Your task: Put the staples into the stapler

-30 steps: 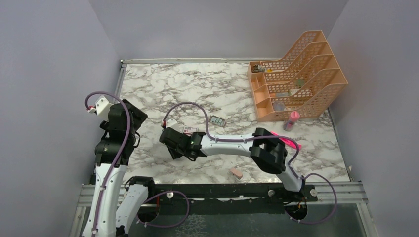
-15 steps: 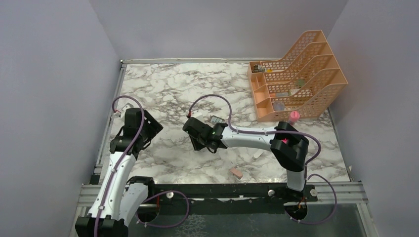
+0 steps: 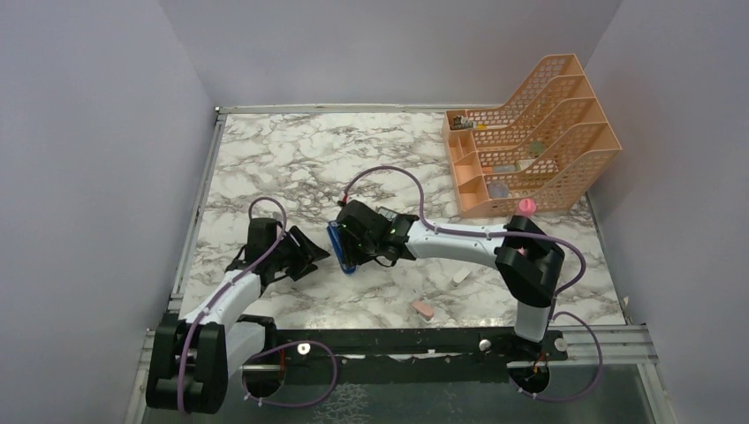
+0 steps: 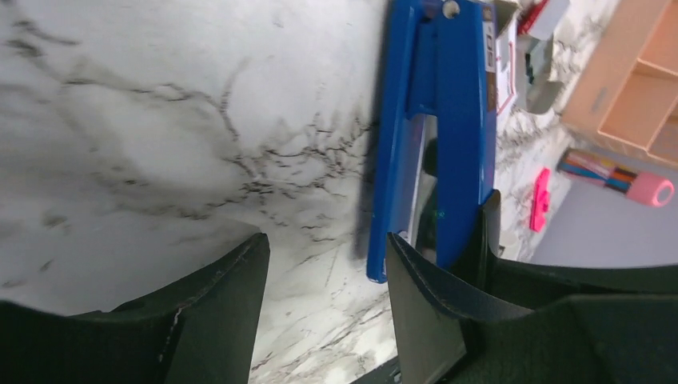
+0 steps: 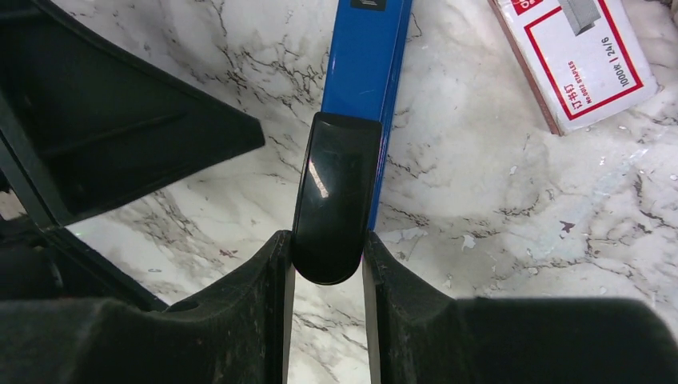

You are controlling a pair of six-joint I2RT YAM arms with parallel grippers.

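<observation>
Right now my right fingers pinch the rounded black end of the blue stapler. Its long axis runs straight up the wrist frame, with the staples box at upper right. My left fingers are spread over bare tabletop. The stapler lies just beside them, toward frame right, running lengthwise alongside.

I see the stapler near the middle of the tabletop, its long axis running roughly near to far. It is slim and blue, with a glossy black end to the blue top arm lying along the body. The arm's rounded end sits between the fingers of the right hand, touching both. The staples box is white with a red border and marked 24/6. It lies flat near the stapler, apart from it.
</observation>
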